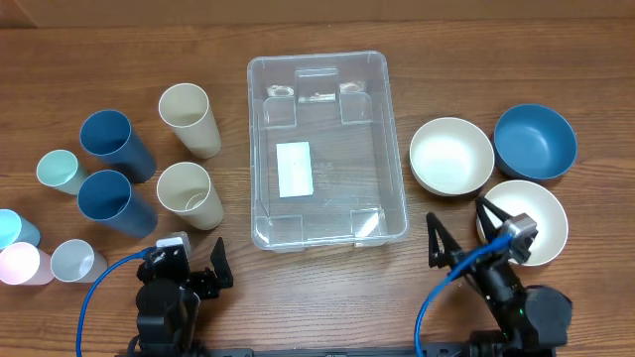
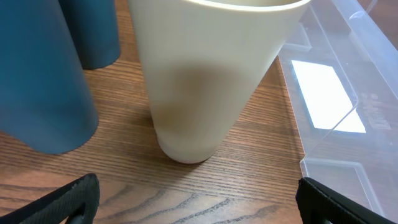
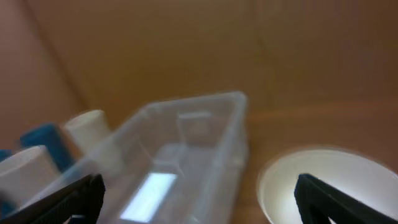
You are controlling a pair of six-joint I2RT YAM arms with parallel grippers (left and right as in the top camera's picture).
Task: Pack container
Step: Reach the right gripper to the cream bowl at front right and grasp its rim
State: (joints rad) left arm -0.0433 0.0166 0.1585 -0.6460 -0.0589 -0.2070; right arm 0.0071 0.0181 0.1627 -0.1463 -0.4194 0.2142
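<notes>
Left claw (image 2: 198,202) and right claw (image 1: 460,230) are both spread wide, holding nothing. Empty clear container (image 1: 342,169) stands at the tabletop (image 1: 99,59) centre, cups (image 1: 117,144) at its 9 o'clock, bowls (image 1: 451,156) at 3 o'clock. It seems light, stiff but slippery; its rim is probably the best hold.

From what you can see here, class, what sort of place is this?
Likely a robot lab bench: a wooden table, a left gripper and right gripper trailing blue cables, cups and bowls flanking a clear container.
</notes>
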